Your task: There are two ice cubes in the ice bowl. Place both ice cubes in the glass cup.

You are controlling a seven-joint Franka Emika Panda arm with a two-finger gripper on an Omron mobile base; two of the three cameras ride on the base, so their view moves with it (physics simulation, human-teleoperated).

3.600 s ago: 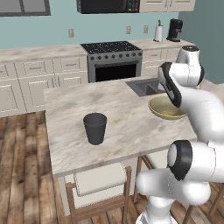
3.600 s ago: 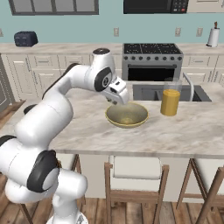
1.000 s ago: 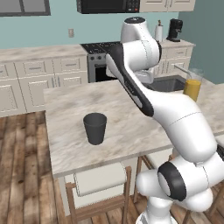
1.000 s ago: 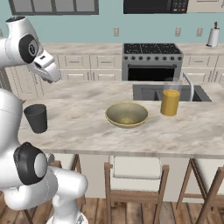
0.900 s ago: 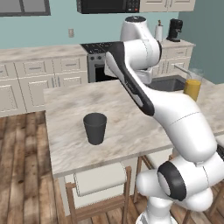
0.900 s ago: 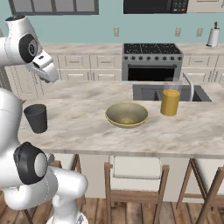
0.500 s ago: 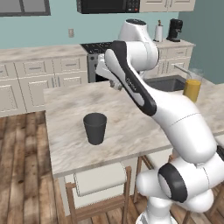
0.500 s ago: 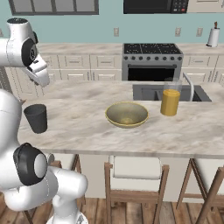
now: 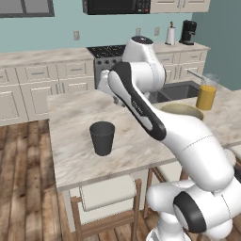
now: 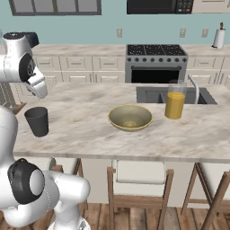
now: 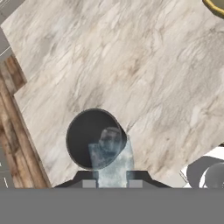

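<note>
Swinging left from the ice bowl, the hand now hangs above the glass cup at the table's left end — pinched on an ice cube, the cup's mouth almost directly below, slightly off-centre.

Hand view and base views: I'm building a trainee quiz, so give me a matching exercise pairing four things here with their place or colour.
Things:
1. cup
2. bowl
3. orange glass
4. ice cube

Descriptions:
A. beside the sink
B. held in the gripper
C. yellow-olive, mid-counter
D. dark, below the hand

Pairs: 1-D, 2-C, 3-A, 4-B
</note>
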